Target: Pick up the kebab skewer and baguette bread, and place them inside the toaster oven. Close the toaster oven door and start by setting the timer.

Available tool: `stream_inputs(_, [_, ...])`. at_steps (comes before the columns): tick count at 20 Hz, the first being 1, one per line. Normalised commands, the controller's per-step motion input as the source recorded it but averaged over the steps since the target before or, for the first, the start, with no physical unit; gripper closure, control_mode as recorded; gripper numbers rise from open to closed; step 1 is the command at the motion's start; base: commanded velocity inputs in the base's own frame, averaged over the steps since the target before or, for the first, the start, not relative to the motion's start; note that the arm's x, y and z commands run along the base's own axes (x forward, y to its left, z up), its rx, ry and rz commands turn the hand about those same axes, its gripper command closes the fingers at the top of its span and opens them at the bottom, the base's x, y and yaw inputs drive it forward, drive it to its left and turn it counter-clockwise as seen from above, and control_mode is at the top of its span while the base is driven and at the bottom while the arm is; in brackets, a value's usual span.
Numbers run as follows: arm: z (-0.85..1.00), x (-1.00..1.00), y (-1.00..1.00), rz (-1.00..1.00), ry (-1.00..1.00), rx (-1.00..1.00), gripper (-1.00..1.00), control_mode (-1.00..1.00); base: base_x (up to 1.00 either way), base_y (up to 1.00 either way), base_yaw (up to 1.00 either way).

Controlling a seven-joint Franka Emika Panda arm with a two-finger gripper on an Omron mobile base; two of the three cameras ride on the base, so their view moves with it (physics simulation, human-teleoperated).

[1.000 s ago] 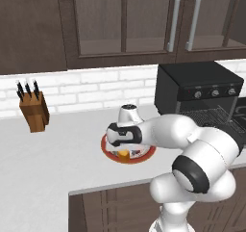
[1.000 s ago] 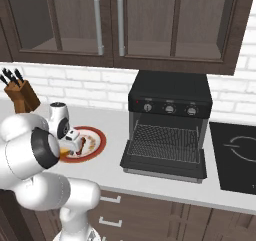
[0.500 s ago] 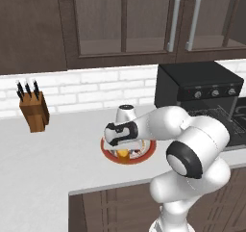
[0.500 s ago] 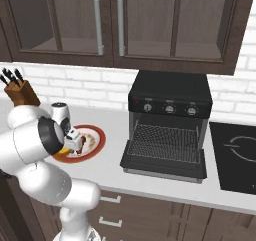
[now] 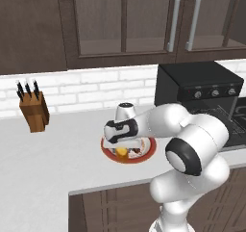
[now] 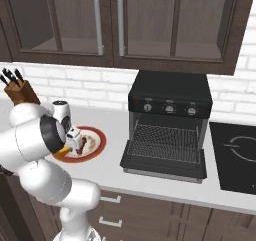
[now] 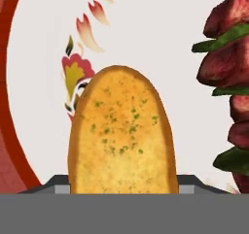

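Baguette bread, a stubby golden herb-flecked loaf, looks light and crusty; gripping across its middle suits. The fingers pinch it.

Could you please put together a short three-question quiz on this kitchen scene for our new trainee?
1. True or false: the toaster oven door is shut.
2. Which food lies nearest the gripper? A) kebab skewer B) baguette bread
3. What does the kebab skewer rest on?

Key
1. False; it hangs open, showing the rack.
2. B; the loaf sits between the fingertips.
3. The red-rimmed plate.
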Motion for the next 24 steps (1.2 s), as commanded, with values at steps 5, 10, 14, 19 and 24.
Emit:
stream_inputs(5, [0.98, -0.30, -0.48, 0.00, -0.01, 0.05, 1.00, -1.00, 0.00, 0.00, 0.00])
stream_inputs(10, [0.85, -0.51, -0.86, 0.03, -0.01, 0.00, 1.00, -1.00, 0.00, 0.00, 0.00])
stream_inputs(14, [0.48, -0.26, -1.00, 0.00, -0.01, 0.00, 1.00, -1.00, 0.00, 0.00, 0.00])
stream_inputs(19, [0.41, 0.00, -1.00, 0.00, -0.03, 0.00, 1.00, -1.00, 0.00, 0.00, 0.00])
stream_inputs(24, [0.21, 0.00, -1.00, 0.00, -0.02, 0.00, 1.00, -1.00, 0.00, 0.00, 0.00])
